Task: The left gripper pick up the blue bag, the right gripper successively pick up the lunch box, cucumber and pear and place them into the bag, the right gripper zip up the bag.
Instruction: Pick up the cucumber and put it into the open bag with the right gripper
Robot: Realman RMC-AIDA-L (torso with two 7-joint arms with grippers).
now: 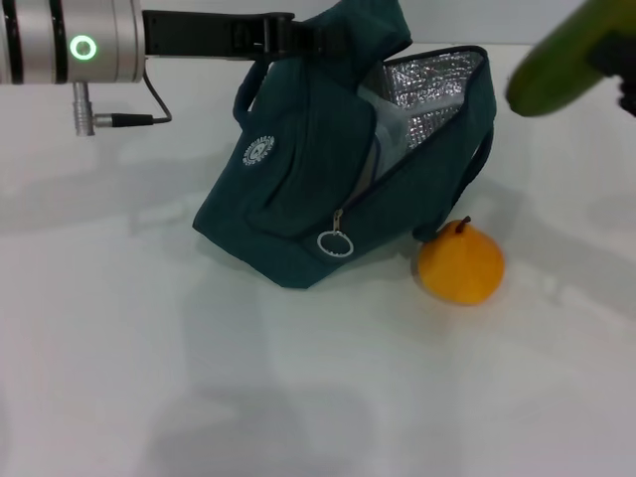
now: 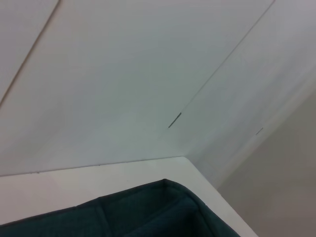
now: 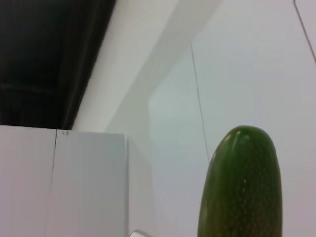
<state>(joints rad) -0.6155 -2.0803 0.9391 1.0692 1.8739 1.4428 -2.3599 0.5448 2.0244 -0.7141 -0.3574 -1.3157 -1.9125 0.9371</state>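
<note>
Nearest to me, the pear (image 1: 460,263) sits on the table (image 1: 298,397) toward its middle, just beside the low corner of the bag (image 1: 328,169), waiting for its turn. The bag stands behind it, tilted, its mouth open to the right and showing silver lining; I judge it is lifted this way so things can drop in. The left gripper (image 1: 298,35) holds it by the top near the far edge, closed on the fabric. At the far right the cucumber (image 1: 561,60) hangs in the air above the table. The right gripper is almost out of sight, so I cannot tell its fingers. Only the right wrist view shows the cucumber tip close. The lunch box is the bag itself.
</note>
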